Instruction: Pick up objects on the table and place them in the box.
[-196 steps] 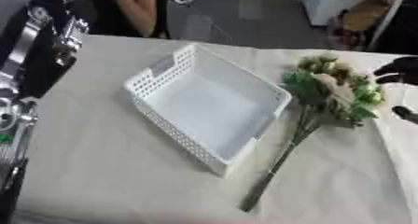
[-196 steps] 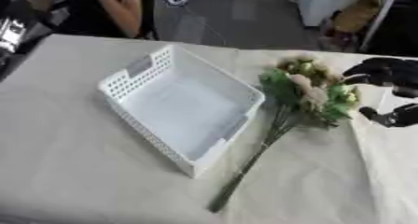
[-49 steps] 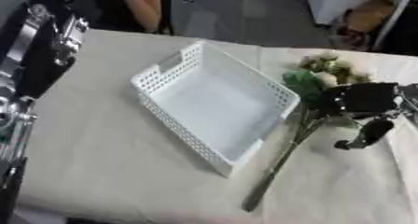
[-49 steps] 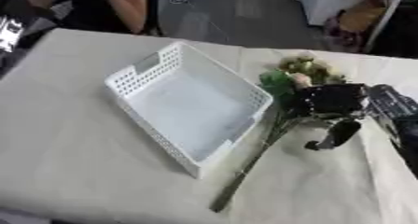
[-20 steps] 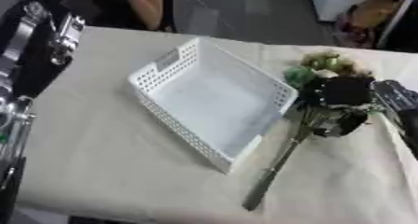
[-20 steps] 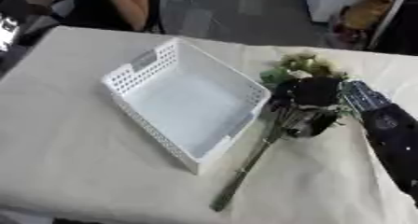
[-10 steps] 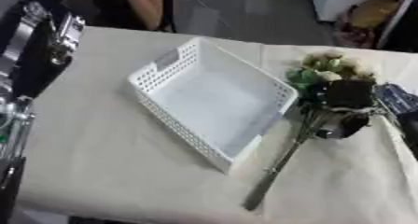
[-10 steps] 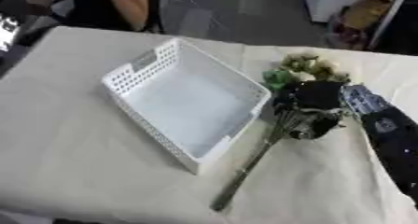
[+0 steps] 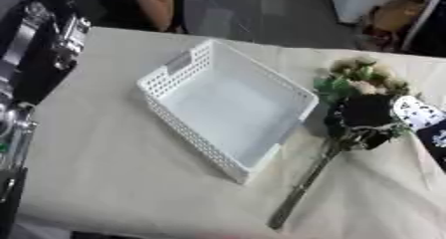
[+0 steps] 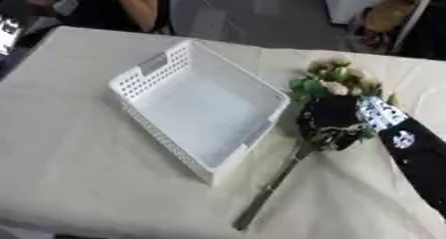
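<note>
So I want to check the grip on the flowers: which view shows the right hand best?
The right eye view: the right hand sits nearer the middle, curled round the flowers, with the forearm showing behind. The left eye view shows the same grip, but the arm is cut off at the edge.

The right hand [image 10: 335, 117] hides the bouquet [image 10: 335, 86] where stems meet blooms.
</note>
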Controlling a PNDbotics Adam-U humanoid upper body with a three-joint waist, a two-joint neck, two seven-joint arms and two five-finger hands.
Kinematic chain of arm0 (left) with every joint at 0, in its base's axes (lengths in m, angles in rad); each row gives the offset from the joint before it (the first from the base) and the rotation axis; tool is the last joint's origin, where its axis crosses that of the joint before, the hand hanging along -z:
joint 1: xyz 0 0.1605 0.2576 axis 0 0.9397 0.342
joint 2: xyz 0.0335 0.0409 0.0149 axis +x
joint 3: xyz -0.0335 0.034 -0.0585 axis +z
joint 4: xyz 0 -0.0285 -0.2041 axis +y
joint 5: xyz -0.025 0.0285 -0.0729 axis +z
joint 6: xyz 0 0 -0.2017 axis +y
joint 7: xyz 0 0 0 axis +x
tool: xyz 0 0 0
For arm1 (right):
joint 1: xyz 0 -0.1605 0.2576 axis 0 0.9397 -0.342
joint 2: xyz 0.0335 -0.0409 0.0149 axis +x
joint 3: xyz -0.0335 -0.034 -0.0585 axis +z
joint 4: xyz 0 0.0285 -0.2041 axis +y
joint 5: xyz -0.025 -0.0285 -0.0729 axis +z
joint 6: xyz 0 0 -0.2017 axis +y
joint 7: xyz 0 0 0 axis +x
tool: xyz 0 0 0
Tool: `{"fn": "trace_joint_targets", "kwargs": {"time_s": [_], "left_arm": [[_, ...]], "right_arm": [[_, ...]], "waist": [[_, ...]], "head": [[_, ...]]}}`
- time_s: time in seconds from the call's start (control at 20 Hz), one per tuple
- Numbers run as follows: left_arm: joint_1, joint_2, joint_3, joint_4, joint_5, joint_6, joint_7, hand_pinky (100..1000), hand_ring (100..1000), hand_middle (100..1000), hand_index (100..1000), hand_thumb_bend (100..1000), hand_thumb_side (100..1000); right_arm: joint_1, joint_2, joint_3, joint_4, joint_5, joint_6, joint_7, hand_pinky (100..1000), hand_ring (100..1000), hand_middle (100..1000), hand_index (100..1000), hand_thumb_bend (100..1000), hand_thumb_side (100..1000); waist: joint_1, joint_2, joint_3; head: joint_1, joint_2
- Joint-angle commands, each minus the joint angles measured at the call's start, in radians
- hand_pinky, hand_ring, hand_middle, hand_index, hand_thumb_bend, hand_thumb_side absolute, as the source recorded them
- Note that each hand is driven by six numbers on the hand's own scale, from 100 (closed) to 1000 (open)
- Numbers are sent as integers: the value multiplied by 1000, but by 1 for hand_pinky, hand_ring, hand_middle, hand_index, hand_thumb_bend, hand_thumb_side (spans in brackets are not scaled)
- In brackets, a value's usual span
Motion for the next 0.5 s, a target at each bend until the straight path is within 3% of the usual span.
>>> {"fn": "trace_joint_targets", "kwargs": {"time_s": [0.05, 0.1, 0.3, 0.4, 0.5], "left_arm": [[-22, 17, -1, -14, 0, -3, -2, 780, 1000, 1000, 1000, 100, 858], [-22, 18, -1, -14, 0, -3, -2, 780, 1000, 1000, 1000, 100, 858], [-22, 19, 0, -14, -1, -3, -2, 780, 1000, 1000, 1000, 100, 856], [-22, 19, 0, -14, -1, -3, -2, 780, 1000, 1000, 1000, 100, 856], [-22, 19, 0, -14, -1, -3, -2, 780, 1000, 1000, 1000, 100, 857]], "right_arm": [[-5, -49, 25, -29, 60, -5, -83, 599, 604, 556, 594, 486, 100], [-3, -53, 28, -35, 73, -5, -107, 529, 552, 511, 537, 379, 100], [4, -67, 29, -55, 101, -5, -211, 383, 462, 443, 486, 179, 100], [7, -73, 25, -55, 108, -5, -257, 343, 426, 417, 480, 100, 100], [8, -81, 18, -54, 111, -5, -296, 303, 404, 390, 473, 100, 100]], "waist": [[2, -11, 1], [2, -12, 1], [1, -13, 0], [1, -14, 1], [1, -14, 1]], "head": [[-5, -2], [-4, -2], [-2, -2], [-1, -2], [1, -2]]}}
